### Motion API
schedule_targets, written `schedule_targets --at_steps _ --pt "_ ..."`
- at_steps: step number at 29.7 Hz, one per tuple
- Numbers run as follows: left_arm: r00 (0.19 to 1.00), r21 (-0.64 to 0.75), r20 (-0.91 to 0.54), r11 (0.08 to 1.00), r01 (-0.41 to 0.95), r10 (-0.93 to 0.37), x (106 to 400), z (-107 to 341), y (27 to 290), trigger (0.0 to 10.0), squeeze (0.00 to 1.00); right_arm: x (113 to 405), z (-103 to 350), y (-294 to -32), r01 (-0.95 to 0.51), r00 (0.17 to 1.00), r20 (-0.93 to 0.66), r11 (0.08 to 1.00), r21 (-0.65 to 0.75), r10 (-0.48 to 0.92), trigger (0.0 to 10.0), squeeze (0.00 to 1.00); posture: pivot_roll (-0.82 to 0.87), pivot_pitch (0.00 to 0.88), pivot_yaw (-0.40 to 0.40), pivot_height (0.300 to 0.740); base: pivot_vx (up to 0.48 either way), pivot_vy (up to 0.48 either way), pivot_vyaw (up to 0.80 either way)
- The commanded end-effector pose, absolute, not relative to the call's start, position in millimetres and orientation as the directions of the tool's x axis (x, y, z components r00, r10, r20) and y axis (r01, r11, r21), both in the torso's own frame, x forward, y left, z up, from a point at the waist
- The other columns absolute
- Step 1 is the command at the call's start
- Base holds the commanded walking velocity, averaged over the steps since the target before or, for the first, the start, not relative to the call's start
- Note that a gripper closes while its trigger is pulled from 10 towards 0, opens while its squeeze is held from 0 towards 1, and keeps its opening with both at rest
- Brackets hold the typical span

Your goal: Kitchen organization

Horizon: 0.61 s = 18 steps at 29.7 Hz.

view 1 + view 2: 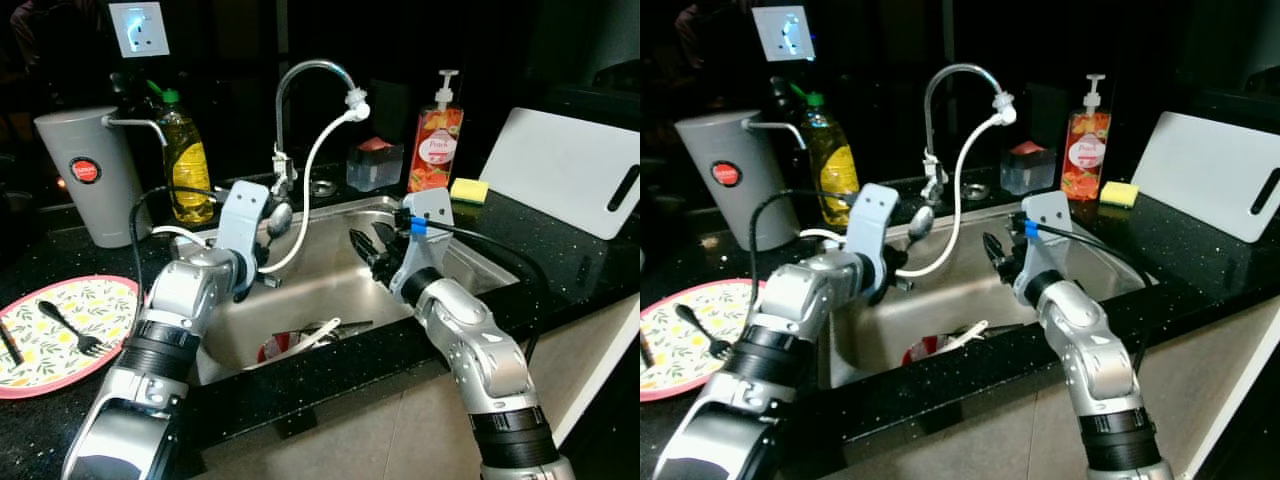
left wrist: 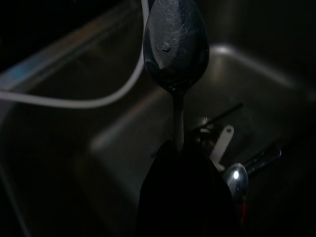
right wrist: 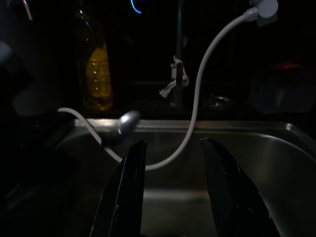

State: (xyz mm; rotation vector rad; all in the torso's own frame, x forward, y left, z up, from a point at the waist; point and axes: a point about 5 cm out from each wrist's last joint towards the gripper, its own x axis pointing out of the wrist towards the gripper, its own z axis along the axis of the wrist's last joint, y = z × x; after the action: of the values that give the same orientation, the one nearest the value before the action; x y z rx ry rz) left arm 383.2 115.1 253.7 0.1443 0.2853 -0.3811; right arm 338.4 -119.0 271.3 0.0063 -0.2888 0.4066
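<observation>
My left hand (image 1: 268, 232) is clamped on the handle of a shiny metal spoon (image 1: 279, 217), bowl end pointing up, held over the left part of the stainless steel sink (image 1: 330, 285). My right hand (image 1: 372, 247) hangs over the middle of the basin with its two black fingers (image 3: 129, 192) apart and nothing between them.

Just beside the spoon runs the white flexible hose (image 1: 318, 165) that loops down from the curved chrome tap (image 1: 300, 75). That is my main worry: if I swing the spoon out toward the black speckled counter (image 1: 60, 250), the bowl or my wrist could snag the hose and drag it along. My grip sits low on a thin, probably wet handle, so a knock could twist the spoon loose and drop it onto the utensils (image 1: 310, 338) lying at the bottom of the sink.

If the spoon belongs with the black fork (image 1: 68, 328) on the pink-rimmed floral plate (image 1: 95, 305), I judge the path passes well clear of the yellow oil bottle (image 1: 187, 160).
</observation>
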Motion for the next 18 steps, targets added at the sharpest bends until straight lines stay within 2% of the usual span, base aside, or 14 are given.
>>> schedule_targets --at_steps 1,6,8,9,15,16,17,18 --pt "0.878 0.086 -0.340 0.918 0.386 -0.337 383 244 116 10.0 0.00 336 275 -119 -0.387 0.870 0.310 0.921 -0.052 0.383 10.0 0.00 -0.09 0.035 0.051 0.740 0.000 0.000 0.00" --pt "0.872 0.089 -0.366 0.920 0.381 -0.326 383 237 116 10.0 0.00 335 278 -116 -0.399 0.858 0.335 0.916 -0.044 0.390 10.0 0.00 -0.09 0.035 0.051 0.740 0.000 0.000 0.00" --pt "0.872 0.096 -0.389 0.928 0.360 -0.298 385 230 116 10.0 0.03 332 283 -112 -0.429 0.834 0.364 0.902 -0.045 0.415 10.0 0.00 -0.09 0.033 0.047 0.740 0.000 0.000 0.00" --pt "0.873 0.098 -0.393 0.931 0.351 -0.288 385 228 117 10.0 1.00 331 284 -111 -0.438 0.827 0.370 0.898 -0.048 0.424 10.0 0.00 -0.09 0.033 0.046 0.740 0.000 0.000 0.00" --pt "0.876 0.078 -0.388 0.937 0.342 -0.287 386 228 117 10.0 1.00 327 285 -107 -0.473 0.802 0.383 0.879 -0.060 0.458 10.0 0.00 -0.09 0.032 0.046 0.740 0.000 0.000 0.00" --pt "0.881 0.073 -0.377 0.939 0.337 -0.287 387 231 117 10.0 0.76 326 286 -106 -0.480 0.797 0.385 0.875 -0.062 0.465 10.0 0.00 -0.09 0.032 0.043 0.740 0.000 0.000 0.00" --pt "0.881 0.073 -0.377 0.939 0.337 -0.287 387 231 117 10.0 0.76 326 286 -106 -0.480 0.797 0.385 0.875 -0.062 0.465 10.0 0.00 -0.09 0.032 0.043 0.740 0.000 0.000 0.00" --pt "0.897 0.050 -0.342 0.948 0.314 -0.279 388 239 119 10.0 0.00 325 286 -105 -0.487 0.792 0.388 0.871 -0.064 0.472 10.0 0.00 -0.09 0.031 0.043 0.740 0.000 0.000 0.00"
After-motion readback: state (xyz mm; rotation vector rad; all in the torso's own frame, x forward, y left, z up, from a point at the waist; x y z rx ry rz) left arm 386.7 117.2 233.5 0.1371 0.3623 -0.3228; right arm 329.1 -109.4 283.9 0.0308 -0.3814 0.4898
